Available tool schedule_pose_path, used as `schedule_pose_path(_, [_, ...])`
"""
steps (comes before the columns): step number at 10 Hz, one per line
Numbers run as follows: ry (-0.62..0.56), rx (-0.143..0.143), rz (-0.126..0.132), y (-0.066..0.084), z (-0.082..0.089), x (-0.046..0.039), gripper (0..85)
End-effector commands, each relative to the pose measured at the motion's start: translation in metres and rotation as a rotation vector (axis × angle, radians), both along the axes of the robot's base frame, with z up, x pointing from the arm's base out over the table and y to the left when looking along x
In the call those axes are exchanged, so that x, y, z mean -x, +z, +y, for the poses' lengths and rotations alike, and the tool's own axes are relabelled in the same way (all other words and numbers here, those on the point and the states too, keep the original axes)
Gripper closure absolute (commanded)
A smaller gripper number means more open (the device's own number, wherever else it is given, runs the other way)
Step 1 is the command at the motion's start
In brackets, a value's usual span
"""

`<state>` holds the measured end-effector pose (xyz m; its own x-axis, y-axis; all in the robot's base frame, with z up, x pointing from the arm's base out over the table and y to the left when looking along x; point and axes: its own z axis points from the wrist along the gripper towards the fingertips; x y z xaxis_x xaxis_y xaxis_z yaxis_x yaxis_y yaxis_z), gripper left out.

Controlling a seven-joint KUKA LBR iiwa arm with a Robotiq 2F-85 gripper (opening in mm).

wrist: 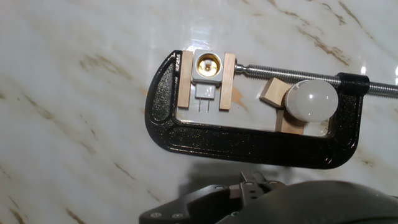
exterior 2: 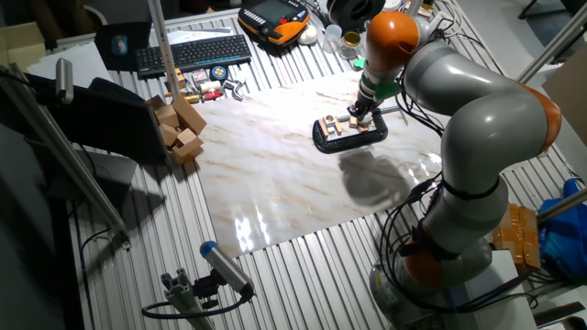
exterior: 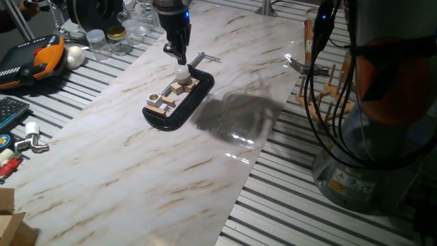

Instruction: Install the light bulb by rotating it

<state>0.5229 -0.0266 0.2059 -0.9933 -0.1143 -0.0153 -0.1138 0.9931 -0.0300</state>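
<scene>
Arm bent over table, wrist pointing down; tool vertical, finger spacing unclear.

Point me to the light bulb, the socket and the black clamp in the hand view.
light bulb (wrist: 311,101), hand view, centre of the frosted dome.
socket (wrist: 207,63), hand view, brass opening between two wooden blocks.
black clamp (wrist: 249,145), hand view, long bar of the frame.

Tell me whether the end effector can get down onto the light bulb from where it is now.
Probably yes. The end effector hangs just above the light bulb, which sits on wooden blocks inside the black clamp. Its round top is bare, and the clamp's threaded screw passes beside it, not over it.
</scene>
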Motion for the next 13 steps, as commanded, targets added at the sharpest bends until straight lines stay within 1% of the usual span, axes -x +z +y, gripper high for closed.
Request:
schedule_pose_path(1, [-0.002,-0.001,0.0,-0.001,0.0,-0.0003,85.0])
schedule_pose_path(5, [0.005,-0.004,-0.003,-0.005,-0.005,-0.003,85.0])
schedule_pose_path(8, [0.008,-0.003,-0.011,-0.011,-0.007,-0.0045,85.0])
schedule_pose_path(13, [-0.014,-0.007,-0.008,-0.012,-0.01,-0.0048,85.0])
